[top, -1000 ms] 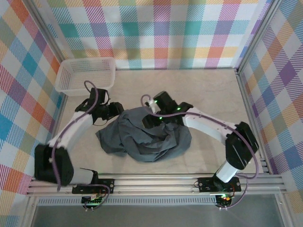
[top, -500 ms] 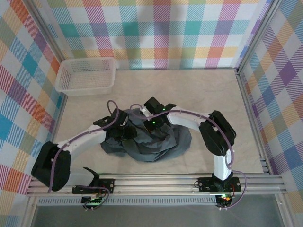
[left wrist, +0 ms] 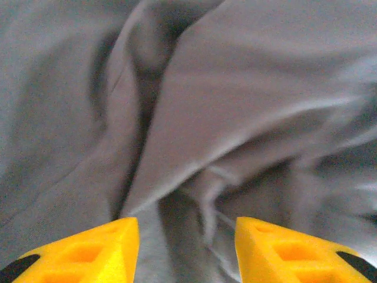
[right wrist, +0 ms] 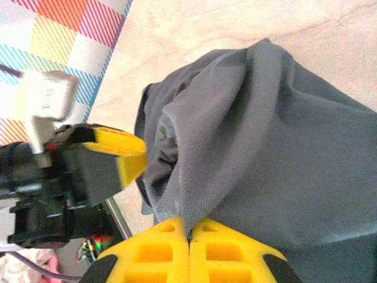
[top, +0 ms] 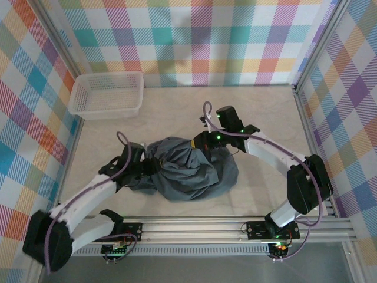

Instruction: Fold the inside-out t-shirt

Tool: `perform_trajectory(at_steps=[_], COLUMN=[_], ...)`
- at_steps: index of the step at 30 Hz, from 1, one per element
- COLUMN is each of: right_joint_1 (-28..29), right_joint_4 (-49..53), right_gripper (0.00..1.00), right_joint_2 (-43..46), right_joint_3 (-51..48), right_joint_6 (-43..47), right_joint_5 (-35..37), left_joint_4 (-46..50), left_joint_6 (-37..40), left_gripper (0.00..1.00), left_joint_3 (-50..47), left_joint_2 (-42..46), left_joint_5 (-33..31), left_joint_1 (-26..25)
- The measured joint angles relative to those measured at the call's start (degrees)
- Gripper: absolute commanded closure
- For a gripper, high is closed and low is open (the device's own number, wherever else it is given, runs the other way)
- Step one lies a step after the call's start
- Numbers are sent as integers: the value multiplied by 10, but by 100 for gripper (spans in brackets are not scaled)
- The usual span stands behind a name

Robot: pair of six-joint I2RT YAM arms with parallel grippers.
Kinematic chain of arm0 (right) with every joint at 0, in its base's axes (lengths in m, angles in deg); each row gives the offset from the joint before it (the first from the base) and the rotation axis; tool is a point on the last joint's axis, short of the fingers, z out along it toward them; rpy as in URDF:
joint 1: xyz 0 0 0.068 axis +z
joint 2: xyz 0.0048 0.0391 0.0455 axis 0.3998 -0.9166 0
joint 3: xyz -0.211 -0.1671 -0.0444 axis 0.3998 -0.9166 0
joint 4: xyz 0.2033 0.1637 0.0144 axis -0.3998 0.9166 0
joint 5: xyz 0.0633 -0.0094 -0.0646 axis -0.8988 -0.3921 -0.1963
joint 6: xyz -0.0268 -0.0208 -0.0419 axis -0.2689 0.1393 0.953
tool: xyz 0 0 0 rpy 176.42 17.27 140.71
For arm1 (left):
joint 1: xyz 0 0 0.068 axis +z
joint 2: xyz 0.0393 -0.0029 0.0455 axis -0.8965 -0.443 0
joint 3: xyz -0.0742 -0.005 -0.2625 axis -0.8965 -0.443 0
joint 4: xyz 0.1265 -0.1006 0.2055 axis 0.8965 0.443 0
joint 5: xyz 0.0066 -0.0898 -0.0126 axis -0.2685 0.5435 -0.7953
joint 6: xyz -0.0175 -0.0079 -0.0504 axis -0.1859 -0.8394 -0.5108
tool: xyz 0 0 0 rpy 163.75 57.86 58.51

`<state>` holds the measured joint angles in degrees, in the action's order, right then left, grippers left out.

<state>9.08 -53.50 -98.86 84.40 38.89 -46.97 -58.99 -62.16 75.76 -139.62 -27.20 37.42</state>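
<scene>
Top external view: the inside-out t-shirt [top: 191, 174], dark slate-grey, lies in a crumpled heap on the pale worktop [top: 177, 112], near the middle and toward the near edge. The right end effector [top: 201, 143] sits at the heap's far edge. In the right wrist view its yellow fingers [right wrist: 159, 247] are clenched together on a raised fold of the cloth, which climbs from the pinch in a ridge. The left end effector [top: 148, 168] meets the heap's left side. In the left wrist view its fingers [left wrist: 88, 253] stand apart, released, with wrinkled cloth lying in the gap between them. Both arms curve in around the heap from either side. A white mesh basket [top: 107, 94] stands well apart in the far left corner, against the plaid walls [top: 200, 41].
</scene>
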Motion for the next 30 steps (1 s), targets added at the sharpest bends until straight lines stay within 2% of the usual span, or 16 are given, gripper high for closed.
perform_trajectory(at_steps=[2, 5, 10, 14, 16, 17, 18, 19, 20, 23, 26, 30], right_joint_1=[0, 1, 1, 1, 1, 1, 1, 1, 1, -2, -16, -27], right_joint_4=[-6, -14, -19, -21, -20, -18, -17, -15, -13, 7, 49, 95], right_gripper=[100, 100, 100, 100, 100, 100, 100, 100, 100, 100, 99, 88], right_joint_2=[0, -2, -5, -5, -5, -5, -5, -5, -5, -5, -28, -122], right_joint_3=[0, 4, 27, 38, 41, 42, 44, 45, 46, 46, 67, 137], right_joint_6=[-13, -27, -42, -50, -52, -54, -54, -54, -54, -55, -40, 2], right_joint_5=[-14, -32, -57, -71, -78, -79, -80, -79, -73, -28, 32, 78], left_joint_4=[-15, -28, -57, -73, -76, -79, -88, -95, -103, -116, -89, 1], left_joint_6=[31, 78, 146, 185, 192, 192, 189, 185, 179, 148, 99, 43], left_gripper=[52, 50, 35, 34, 43, 54, 69, 89, 100, 100, 100, 100], left_joint_3=[4, 35, 101, 126, 136, 141, 144, 146, 147, 155, 188, 298], left_joint_2=[53, 61, -44, -130, -162, -176, -186, -193, -196, -192, -174, -165], left_joint_5=[0, 13, 63, 77, 71, 69, 68, 68, 71, 89, 121, 157], left_joint_1=[-20, -66, -96, -108, -109, -109, -109, -109, -106, -99, -95, -93])
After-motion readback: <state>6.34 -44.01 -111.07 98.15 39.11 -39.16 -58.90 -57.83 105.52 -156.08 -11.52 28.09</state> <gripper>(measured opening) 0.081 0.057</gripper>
